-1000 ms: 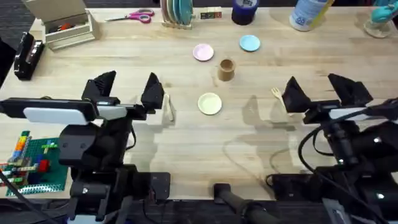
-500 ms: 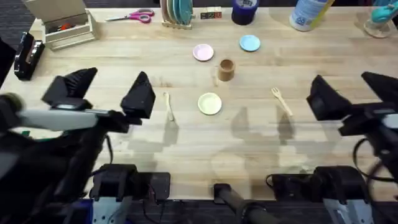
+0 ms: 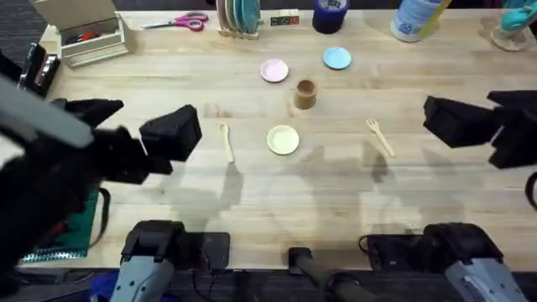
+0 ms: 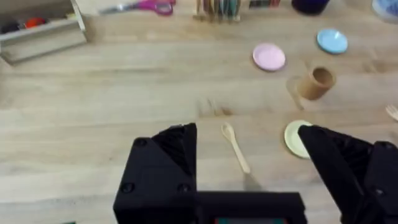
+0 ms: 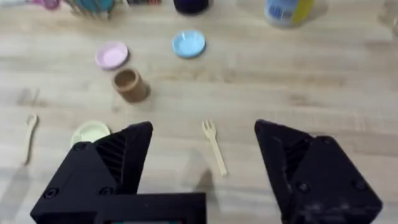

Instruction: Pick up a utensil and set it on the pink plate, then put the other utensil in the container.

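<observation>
Both arms are raised above the counter, showing large and dark in the overhead view. The left gripper (image 3: 134, 130) hangs over the left part of the counter, its jaws spread wide with nothing between them. The right gripper (image 3: 482, 117) hangs at the far right edge, its jaws likewise spread wide and empty. Neither gripper touches the counter.

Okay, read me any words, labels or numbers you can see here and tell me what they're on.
None can be read.
bottle: blue and yellow label, print too blurred to read.
small block beside the plate rack: coloured marks, too small to read.
</observation>
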{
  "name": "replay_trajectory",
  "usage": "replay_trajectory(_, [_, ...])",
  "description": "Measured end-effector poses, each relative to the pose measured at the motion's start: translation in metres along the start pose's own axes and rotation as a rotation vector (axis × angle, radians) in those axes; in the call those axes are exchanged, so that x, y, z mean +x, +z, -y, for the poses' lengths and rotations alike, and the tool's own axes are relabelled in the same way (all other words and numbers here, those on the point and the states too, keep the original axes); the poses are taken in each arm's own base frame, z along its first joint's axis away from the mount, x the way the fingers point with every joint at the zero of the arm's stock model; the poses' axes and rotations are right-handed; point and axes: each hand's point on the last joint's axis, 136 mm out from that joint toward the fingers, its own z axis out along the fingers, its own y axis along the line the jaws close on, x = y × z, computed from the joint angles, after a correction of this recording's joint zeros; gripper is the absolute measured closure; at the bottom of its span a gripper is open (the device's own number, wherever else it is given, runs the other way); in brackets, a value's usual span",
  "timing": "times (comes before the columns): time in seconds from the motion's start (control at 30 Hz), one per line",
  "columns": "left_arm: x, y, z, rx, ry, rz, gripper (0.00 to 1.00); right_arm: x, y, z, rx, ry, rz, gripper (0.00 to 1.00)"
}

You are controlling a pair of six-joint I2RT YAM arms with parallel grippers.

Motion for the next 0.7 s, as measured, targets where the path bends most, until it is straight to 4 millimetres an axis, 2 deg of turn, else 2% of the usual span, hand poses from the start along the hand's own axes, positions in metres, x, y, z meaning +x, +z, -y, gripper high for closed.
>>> replay_trajectory(0.17, [-0.006,0.008,0.003,0.02,-0.013,-0.155,0.007,0.002,0.014,0.0,-0.008,-0.012,-0.178,0.005])
replay_trajectory(0.37, [-0.002,0.025,0.009,0.065,-0.03,-0.375,0.007,-0.006,0.033,0.001,-0.021,-0.007,-0.325,0.006])
replay_trajectory(0.5, [0.005,0.041,0.013,0.103,-0.036,-0.506,0.007,-0.012,0.048,0.002,-0.025,-0.016,-0.376,0.005])
replay_trajectory(0.7, [0.025,0.062,0.02,0.161,-0.074,-0.678,0.007,-0.007,0.065,0.004,-0.029,-0.018,-0.439,0.005])
